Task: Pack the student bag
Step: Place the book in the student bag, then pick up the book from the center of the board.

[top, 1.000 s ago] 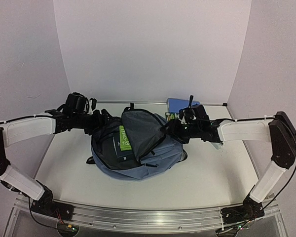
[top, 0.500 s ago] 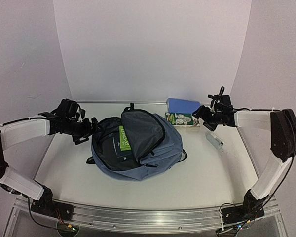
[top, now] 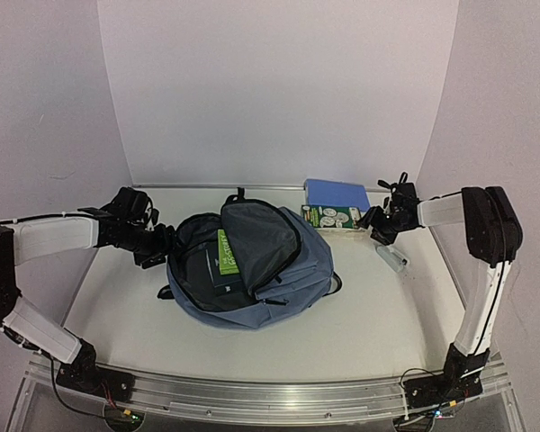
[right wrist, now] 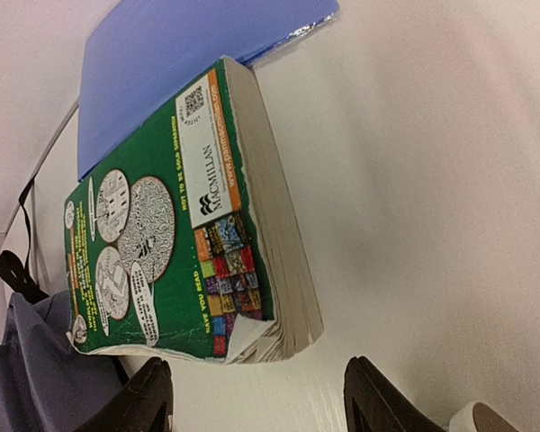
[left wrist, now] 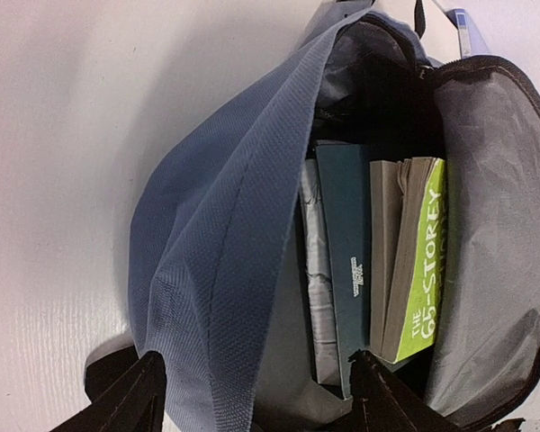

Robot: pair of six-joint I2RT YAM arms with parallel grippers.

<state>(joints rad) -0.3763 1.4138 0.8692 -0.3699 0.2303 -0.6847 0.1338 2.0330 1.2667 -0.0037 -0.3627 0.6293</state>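
The student bag (top: 292, 265) lies open in the middle of the table, flap folded back. Inside stand a lime-green book (left wrist: 420, 261) and a dark teal book (left wrist: 346, 261). My left gripper (top: 159, 245) is at the bag's left rim, open, and in the left wrist view a fold of the blue fabric (left wrist: 216, 234) runs between its fingers (left wrist: 126, 400). My right gripper (top: 375, 225) is open at the right end of a green paperback (top: 333, 218) lying flat behind the bag. The paperback's worn corner (right wrist: 270, 333) sits just ahead of the jaws, apart from them.
A flat blue notebook (top: 336, 192) lies behind the green paperback, partly under it. A small white tube-like object (top: 391, 259) rests on the table right of the bag, near my right gripper. White walls close in the back and both sides.
Both grippers left the bag's opening. The left drew back to the left rim. The right swung right to the green paperback's end.
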